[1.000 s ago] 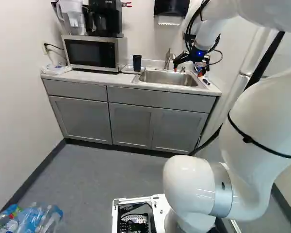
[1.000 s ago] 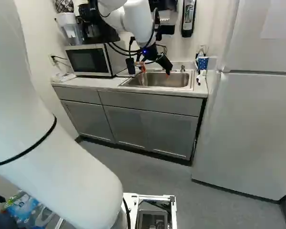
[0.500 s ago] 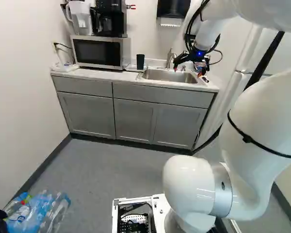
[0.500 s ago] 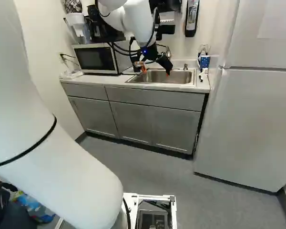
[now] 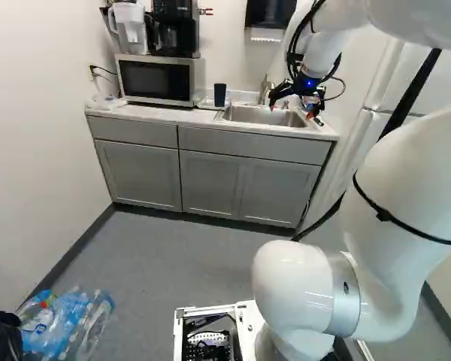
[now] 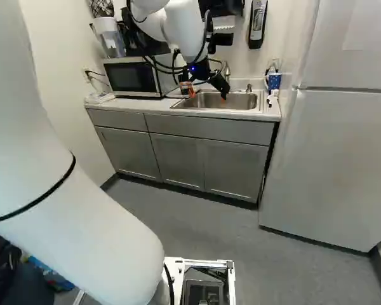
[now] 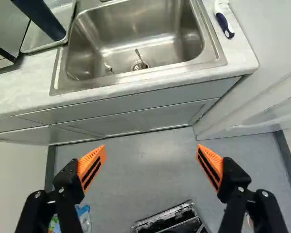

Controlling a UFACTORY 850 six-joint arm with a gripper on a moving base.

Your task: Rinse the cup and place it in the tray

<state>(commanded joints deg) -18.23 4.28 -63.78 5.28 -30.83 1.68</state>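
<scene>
1. Several plastic bottles (image 5: pixel 68 323) are lying on the floor at the lower left of the left base view.
2. The gripper (image 5: pixel 290 111) is hanging with its two orange-padded fingers (image 7: pixel 91 167) spread wide, floor showing between them in the wrist view.
3. Beyond it, the steel sink (image 7: pixel 136 29) is sitting in the counter (image 7: pixel 26 80).
4. The dark cup (image 5: pixel 219 94) is standing upright in the tray (image 7: pixel 44 47), between sink and microwave (image 5: pixel 156 80).
5. A black coffee maker (image 5: pixel 173 31) is resting atop the microwave.
</scene>
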